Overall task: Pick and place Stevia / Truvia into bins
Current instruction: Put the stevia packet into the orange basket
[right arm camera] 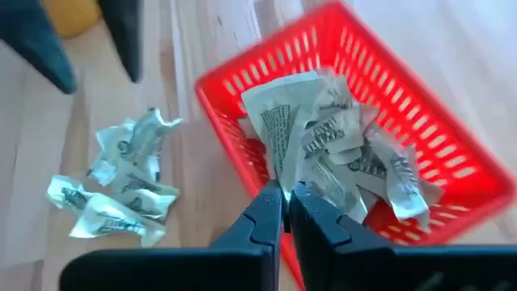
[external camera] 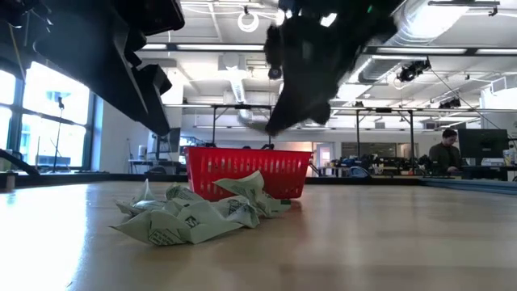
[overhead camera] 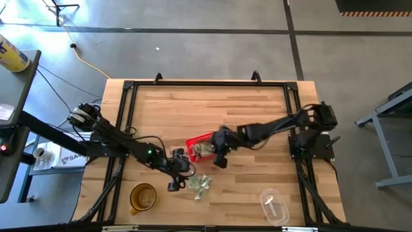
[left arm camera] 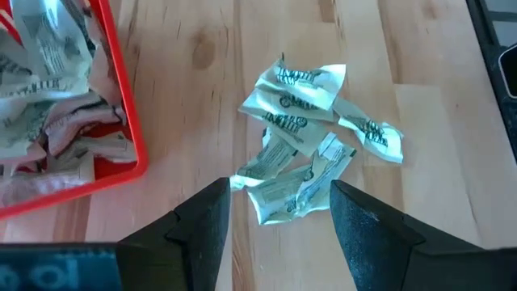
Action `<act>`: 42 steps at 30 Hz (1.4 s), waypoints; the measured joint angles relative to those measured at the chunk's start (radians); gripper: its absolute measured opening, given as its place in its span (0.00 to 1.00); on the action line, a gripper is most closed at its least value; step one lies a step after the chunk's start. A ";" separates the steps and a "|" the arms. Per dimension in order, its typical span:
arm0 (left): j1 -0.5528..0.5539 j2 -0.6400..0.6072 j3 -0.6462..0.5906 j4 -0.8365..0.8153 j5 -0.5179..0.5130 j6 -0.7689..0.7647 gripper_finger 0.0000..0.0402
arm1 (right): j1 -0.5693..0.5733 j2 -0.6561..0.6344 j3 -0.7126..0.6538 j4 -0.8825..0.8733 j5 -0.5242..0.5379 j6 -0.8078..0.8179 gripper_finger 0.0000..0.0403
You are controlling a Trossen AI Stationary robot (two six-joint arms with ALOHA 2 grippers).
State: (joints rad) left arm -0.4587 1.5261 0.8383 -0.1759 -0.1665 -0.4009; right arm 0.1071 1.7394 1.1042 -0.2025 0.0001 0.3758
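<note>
A loose pile of pale green and white Stevia packets (overhead camera: 201, 185) (external camera: 194, 214) (left arm camera: 303, 137) lies on the wooden table, near side of the red basket (overhead camera: 193, 143) (external camera: 250, 171) (right arm camera: 452, 153). The basket holds several more packets (right arm camera: 363, 162). My left gripper (left arm camera: 279, 206) (overhead camera: 175, 183) is open and hovers just left of the pile, one finger on either side of its nearest packets, touching none that I can see. My right gripper (right arm camera: 284, 206) (overhead camera: 220, 158) is at the basket's right rim, shut on one packet (right arm camera: 279, 129). My right gripper pinches a single packet by its end (right arm camera: 280, 184) between the tips of its two shut fingers. The packet sticks out past the fingertips over the inside of the basket. Whether its far end rests on the packets in the basket, I cannot tell.
An amber cup (overhead camera: 143, 196) stands near the table's near-left corner. A clear plastic cup (overhead camera: 273, 205) lies toward the near-right. Bare wood spreads across the far half of the table. A person sits at a desk in the room behind (external camera: 446, 149).
</note>
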 joint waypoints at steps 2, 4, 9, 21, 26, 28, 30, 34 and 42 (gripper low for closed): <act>0.000 0.000 0.000 0.001 0.000 0.000 0.62 | -0.032 0.023 -0.001 0.008 -0.055 0.021 0.09; 0.000 0.000 0.000 0.001 0.000 0.000 0.62 | -0.051 0.028 -0.001 0.023 -0.078 0.052 0.15; 0.000 0.000 0.000 -0.006 0.000 0.039 0.62 | -0.062 -0.001 -0.001 0.024 -0.122 0.096 0.37; 0.008 0.106 0.001 0.134 0.071 0.470 0.62 | 0.116 -0.106 0.000 -0.230 0.009 0.183 0.66; 0.056 0.157 0.016 0.140 0.073 0.473 0.61 | 0.181 -0.105 0.000 -0.245 0.075 0.274 0.67; 0.080 0.162 0.021 0.146 0.083 0.473 0.58 | 0.198 -0.104 0.000 -0.247 0.094 0.300 0.67; 0.104 0.162 0.020 0.150 0.108 0.474 0.53 | 0.212 -0.103 0.000 -0.248 0.118 0.323 0.67; 0.135 0.162 0.019 0.137 0.208 0.474 0.43 | 0.233 -0.103 0.000 -0.249 0.141 0.357 0.67; 0.118 0.164 0.020 0.118 0.207 0.475 0.38 | 0.244 -0.103 0.000 -0.257 0.166 0.375 0.67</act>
State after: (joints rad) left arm -0.3407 1.6902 0.8579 -0.0577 0.0401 0.0742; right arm 0.3508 1.6360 1.1042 -0.4595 0.1660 0.7509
